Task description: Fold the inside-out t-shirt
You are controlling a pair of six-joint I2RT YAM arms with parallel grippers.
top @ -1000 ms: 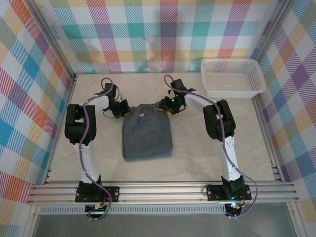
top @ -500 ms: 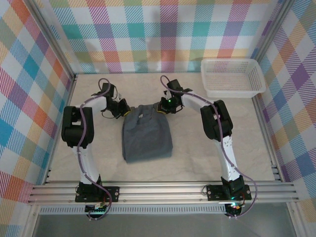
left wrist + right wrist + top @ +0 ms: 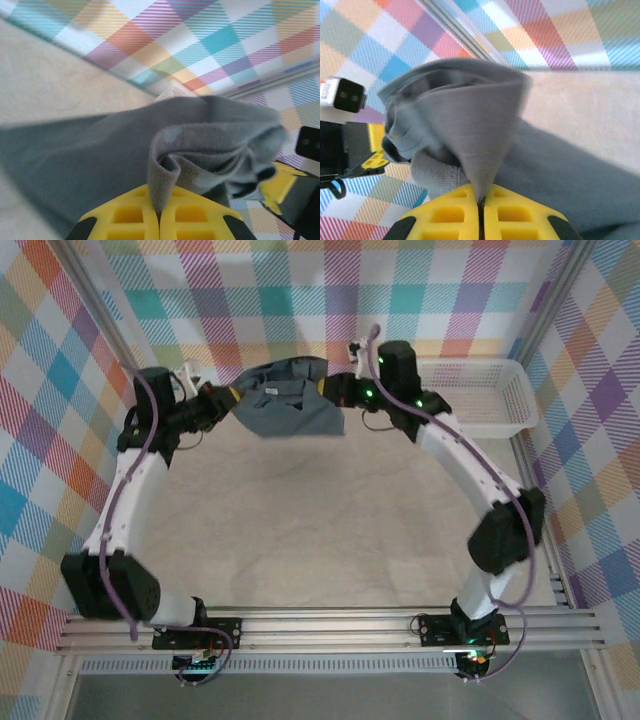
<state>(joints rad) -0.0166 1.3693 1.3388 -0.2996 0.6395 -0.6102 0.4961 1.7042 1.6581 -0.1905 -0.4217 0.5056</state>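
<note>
Slip risk while aloft.
Both my jaws, closed tight, pinch thin t-shirt edges; uneven pull may free one.

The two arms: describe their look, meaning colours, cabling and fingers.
Left arm and right arm match: white tubular links between bulky black joint housings, with a purple cable running along each. Left fingers and right fingers are bright yellow plastic with rectangular recesses moulded in. Small green lights glow near the right wrist.
</note>
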